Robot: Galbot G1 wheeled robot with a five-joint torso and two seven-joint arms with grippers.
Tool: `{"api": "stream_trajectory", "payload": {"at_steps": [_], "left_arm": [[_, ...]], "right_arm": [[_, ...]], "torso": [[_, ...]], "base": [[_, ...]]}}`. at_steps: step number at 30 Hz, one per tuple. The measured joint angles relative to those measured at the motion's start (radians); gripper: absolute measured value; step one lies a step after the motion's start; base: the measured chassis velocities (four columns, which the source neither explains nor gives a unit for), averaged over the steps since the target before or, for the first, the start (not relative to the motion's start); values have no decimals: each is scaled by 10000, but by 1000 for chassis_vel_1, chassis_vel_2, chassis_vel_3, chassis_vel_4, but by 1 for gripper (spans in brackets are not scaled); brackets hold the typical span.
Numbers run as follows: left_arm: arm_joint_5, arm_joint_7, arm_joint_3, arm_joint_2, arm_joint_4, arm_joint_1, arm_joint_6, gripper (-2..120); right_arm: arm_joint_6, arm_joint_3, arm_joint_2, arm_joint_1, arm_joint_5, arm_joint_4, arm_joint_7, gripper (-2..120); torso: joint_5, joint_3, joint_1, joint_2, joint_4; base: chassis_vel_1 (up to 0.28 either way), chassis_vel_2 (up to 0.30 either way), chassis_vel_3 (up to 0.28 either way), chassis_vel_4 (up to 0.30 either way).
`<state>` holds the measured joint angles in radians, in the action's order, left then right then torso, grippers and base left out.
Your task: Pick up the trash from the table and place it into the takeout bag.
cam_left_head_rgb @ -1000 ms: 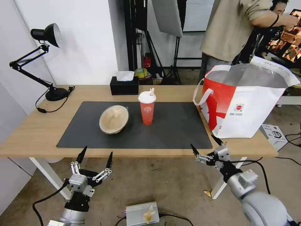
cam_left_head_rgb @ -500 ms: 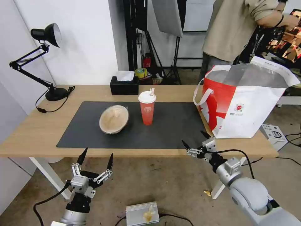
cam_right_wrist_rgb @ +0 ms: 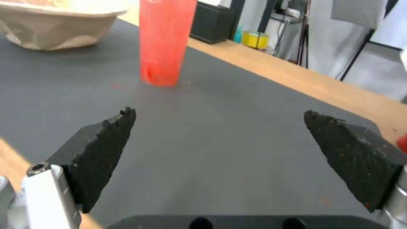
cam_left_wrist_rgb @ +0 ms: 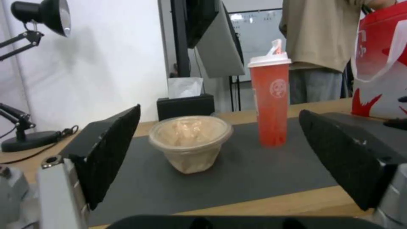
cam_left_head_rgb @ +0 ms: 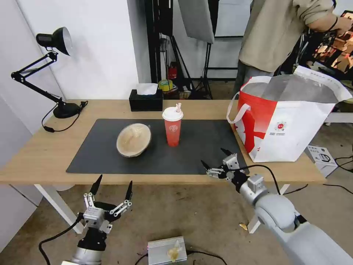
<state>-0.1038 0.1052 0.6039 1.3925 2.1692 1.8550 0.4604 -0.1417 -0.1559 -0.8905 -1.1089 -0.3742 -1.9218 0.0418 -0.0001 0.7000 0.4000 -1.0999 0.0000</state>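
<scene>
A red drink cup with a white lid stands upright on the dark grey mat, with a tan paper bowl standing to its left. Both show again in the wrist views: the cup and the bowl. The red-and-white takeout bag stands open at the table's right end. My right gripper is open over the mat's front right corner, empty, pointing toward the cup. My left gripper is held open in front of the table's front edge.
A black desk lamp stands at the table's far left and a black tissue box at its back edge. A person stands behind the bag. A silver box lies on the floor.
My right gripper has moved left and forward, from beside the table's front right edge to over the mat's corner. The left arm has barely moved.
</scene>
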Motion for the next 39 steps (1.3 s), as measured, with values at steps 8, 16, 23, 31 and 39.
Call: {"api": "stream_trajectory", "payload": {"at_steps": [8, 16, 23, 31, 39], "left_arm": [[7, -1, 117, 67, 3, 86, 9, 100], [-15, -5, 243, 71, 6, 119, 18, 100], [-19, -6, 236, 112, -104, 82, 24, 100], [-16, -7, 243, 165, -281, -12, 44, 100], [-19, -8, 270, 203, -438, -54, 63, 100]], "right_arm": [[-92, 904, -101, 1219, -249, 536, -95, 100], [-116, 1925, -598, 2486, -379, 1475, -177, 100], [-122, 2462, -946, 3281, -498, 2191, -231, 100], [-83, 3077, -1263, 4104, -607, 2935, -213, 100], [2, 3572, -1999, 4949, -590, 3857, -203, 100]], "torso": [[-1, 0, 1, 0, 0], [0, 0, 0, 0, 1], [-1, 0, 0, -1, 1], [0, 0, 0, -1, 0], [-1, 0, -1, -1, 2]], "base": [[0, 0, 0, 0], [0, 0, 0, 0], [0, 0, 0, 0], [0, 0, 0, 0], [0, 0, 0, 0]]}}
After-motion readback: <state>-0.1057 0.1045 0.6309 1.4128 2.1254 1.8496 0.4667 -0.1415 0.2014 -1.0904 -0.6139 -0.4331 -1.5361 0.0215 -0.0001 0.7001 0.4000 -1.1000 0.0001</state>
